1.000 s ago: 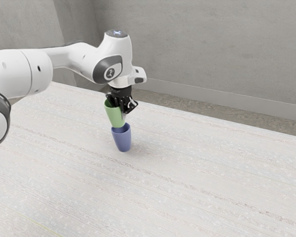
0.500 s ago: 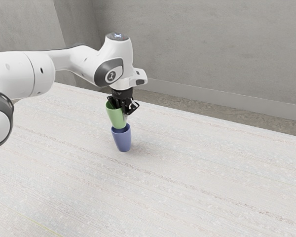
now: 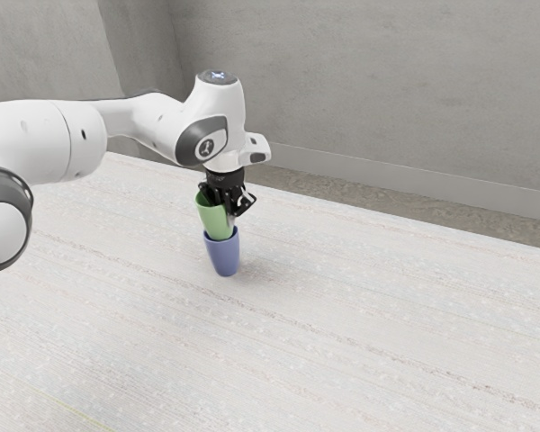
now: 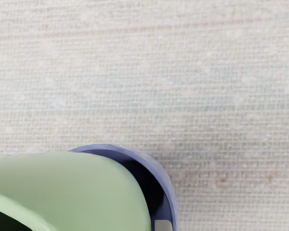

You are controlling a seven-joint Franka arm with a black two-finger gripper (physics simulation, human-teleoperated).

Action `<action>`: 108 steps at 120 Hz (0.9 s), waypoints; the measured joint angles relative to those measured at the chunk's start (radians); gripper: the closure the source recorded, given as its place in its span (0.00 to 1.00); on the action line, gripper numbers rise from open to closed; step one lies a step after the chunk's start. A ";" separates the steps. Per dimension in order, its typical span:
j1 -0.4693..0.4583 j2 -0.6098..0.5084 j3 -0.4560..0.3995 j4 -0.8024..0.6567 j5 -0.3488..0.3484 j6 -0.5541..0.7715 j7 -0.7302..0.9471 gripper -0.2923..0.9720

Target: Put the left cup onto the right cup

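A pale textured table before grey wall.

The green cup is sitting with its lower part hidden inside the blue cup, so I am not seeing whether its base is touching the bottom. My end effector is gripping the rim and covering that stretch of it. In the wrist view the green cup is running blurred off the picture's edge and hiding most of the blue cup's mouth. The exterior view's left edge is cutting off my arm.
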 joint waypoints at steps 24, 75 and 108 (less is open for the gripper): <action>0.000 0.001 0.000 0.000 -0.001 0.003 -0.002 0.85; 0.000 0.011 0.001 0.000 -0.001 0.004 -0.004 0.85; -0.002 0.015 0.002 0.000 -0.008 0.004 0.002 0.49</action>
